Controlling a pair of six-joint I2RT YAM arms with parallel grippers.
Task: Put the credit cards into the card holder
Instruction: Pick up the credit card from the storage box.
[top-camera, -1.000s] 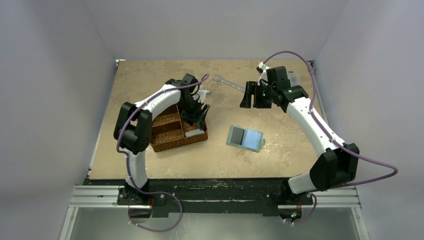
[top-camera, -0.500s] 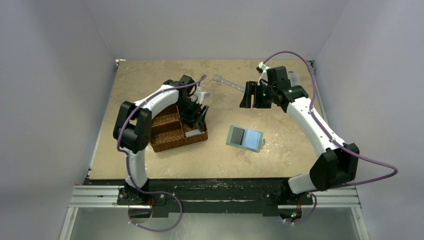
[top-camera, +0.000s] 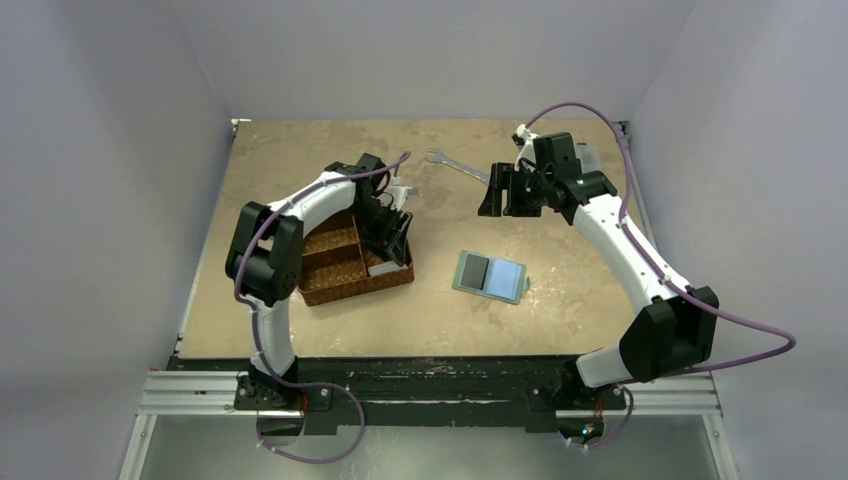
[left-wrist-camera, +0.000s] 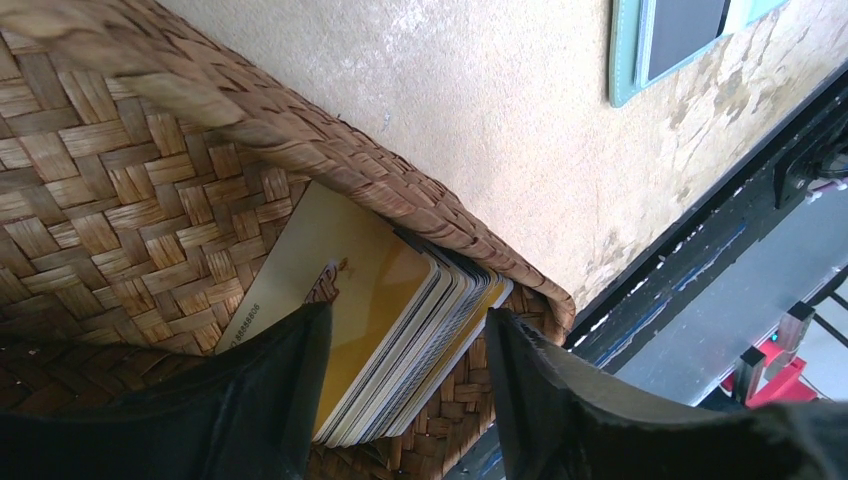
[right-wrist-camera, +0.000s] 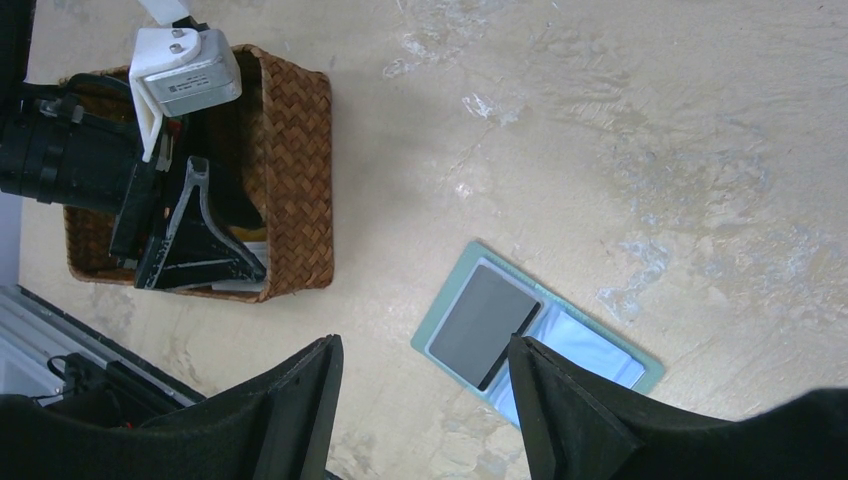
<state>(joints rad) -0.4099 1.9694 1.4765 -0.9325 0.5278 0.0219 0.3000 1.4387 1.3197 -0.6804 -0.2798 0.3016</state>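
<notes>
Left gripper (left-wrist-camera: 403, 340) stands partly open astride the credit cards (left-wrist-camera: 360, 290) in the basket (left-wrist-camera: 120, 170), clamping nothing yet. I'm at pickup: next I must pinch one and carry it to the open card holder (top-camera: 489, 275).

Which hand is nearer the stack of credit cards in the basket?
Left. The left hand is inside the basket, fingers either side of the credit cards. The right hand hangs over the table across from the basket, well away.

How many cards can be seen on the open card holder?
None: the dark panel is a window pocket on one half of the open holder. Some may be hidden in its pockets. A stack of cards is in the basket.
</notes>
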